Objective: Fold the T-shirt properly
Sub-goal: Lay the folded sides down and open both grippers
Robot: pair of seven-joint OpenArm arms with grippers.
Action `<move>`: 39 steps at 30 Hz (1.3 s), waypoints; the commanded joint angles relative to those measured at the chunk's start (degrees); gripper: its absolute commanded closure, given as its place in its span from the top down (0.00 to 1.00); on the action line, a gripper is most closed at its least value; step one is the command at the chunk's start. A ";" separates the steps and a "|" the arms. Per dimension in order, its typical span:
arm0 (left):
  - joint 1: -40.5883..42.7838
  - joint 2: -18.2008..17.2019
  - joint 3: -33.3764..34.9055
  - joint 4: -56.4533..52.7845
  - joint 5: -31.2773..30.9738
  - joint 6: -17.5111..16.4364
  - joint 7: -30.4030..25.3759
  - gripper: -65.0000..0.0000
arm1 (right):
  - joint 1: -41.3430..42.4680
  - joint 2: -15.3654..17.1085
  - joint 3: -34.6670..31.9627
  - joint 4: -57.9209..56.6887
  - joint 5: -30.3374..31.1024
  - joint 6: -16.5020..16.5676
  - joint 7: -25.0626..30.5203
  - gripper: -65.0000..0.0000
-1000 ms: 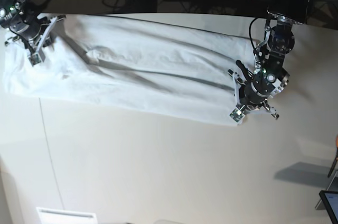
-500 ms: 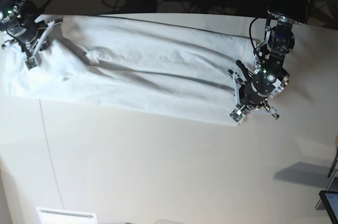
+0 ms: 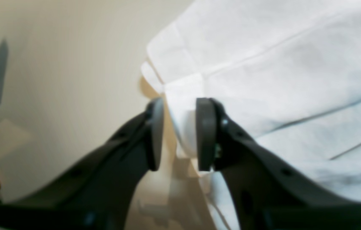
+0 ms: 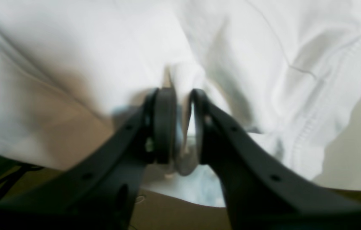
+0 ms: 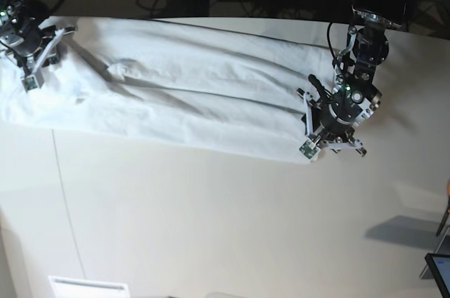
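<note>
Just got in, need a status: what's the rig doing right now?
Two arms are working a white T-shirt stretched long across the table. The left pincer sits at the shirt's corner, jaws parted with a fold of cloth between them. The right pincer is at the other end, jaws slightly apart around a bunch of fabric. Whether either one grips the cloth firmly is not clear. The shirt lies as a long wrinkled band, not yet a finished fold.
</note>
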 commanded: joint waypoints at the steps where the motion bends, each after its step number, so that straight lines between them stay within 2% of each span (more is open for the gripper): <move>1: -0.09 -0.66 -0.50 1.72 0.36 -0.51 -0.51 0.32 | 0.20 0.69 0.46 1.08 0.52 -0.05 0.89 0.28; 6: 1.05 -0.75 -2.08 5.67 -4.91 -7.28 -0.51 0.32 | 0.46 0.69 0.54 1.16 0.60 -0.05 0.98 0.31; 9: 2.11 -0.75 -7.01 6.11 -8.96 -7.63 -0.51 0.32 | 0.64 0.52 3.18 2.31 0.96 -0.05 0.98 0.31; 12: 2.55 -0.75 -10.70 6.20 -11.42 -7.63 -0.51 0.32 | 0.37 0.87 6.26 2.75 5.09 -0.05 0.63 0.32; 13: 2.90 -0.75 -11.75 6.20 -12.04 -7.63 -0.51 0.32 | 0.37 0.96 7.58 2.75 6.41 -0.05 0.54 0.37; 17: 4.48 -0.66 -13.69 6.20 -13.00 -7.63 -0.51 0.32 | 0.46 0.96 11.80 2.75 7.29 -0.05 -2.01 0.69; 18: 4.83 -0.57 -13.60 6.20 -13.00 -7.63 -0.69 0.32 | 0.37 0.96 12.24 2.75 7.37 -0.05 -2.27 0.74; 19: 4.83 -0.04 -13.51 6.20 -13.00 -7.63 -0.78 0.31 | 0.37 0.96 12.68 2.75 7.37 -0.05 -2.19 0.74; 21: 4.92 1.63 -14.04 6.81 -12.74 -7.63 -0.78 0.31 | 0.64 0.87 13.82 2.75 7.46 -0.05 -2.01 0.70; 23: 5.98 2.68 -14.13 8.40 -12.56 -7.55 -0.95 0.30 | 1.08 0.61 14.87 2.75 7.46 -0.05 0.54 0.63; 25: 6.85 4.26 -14.04 10.77 -12.56 -7.46 -1.04 0.21 | 1.25 0.61 14.61 2.66 7.46 -0.05 4.32 0.54; 27: 7.56 7.08 -14.04 12.53 -12.48 -7.46 -1.04 0.01 | 1.34 0.34 14.61 2.66 7.46 -0.05 8.19 0.42; 31: 7.91 11.47 -14.04 12.35 -12.30 -7.46 -1.04 0.00 | 1.43 -0.54 14.52 2.22 6.93 -0.05 13.29 0.06; 32: 7.91 12.44 -14.04 11.47 -11.16 -7.37 -1.04 0.00 | 1.43 -0.54 14.52 1.52 6.93 -0.05 13.46 0.00; 34: 7.73 14.29 -14.04 9.63 -7.02 -7.37 -1.30 0.00 | 1.61 -0.54 14.44 -0.86 6.93 -0.05 13.99 0.03; 39: 9.23 18.24 -13.78 3.65 5.28 -7.37 -10.01 0.00 | 4.68 -0.18 14.44 -10.00 5.35 -0.05 14.17 0.00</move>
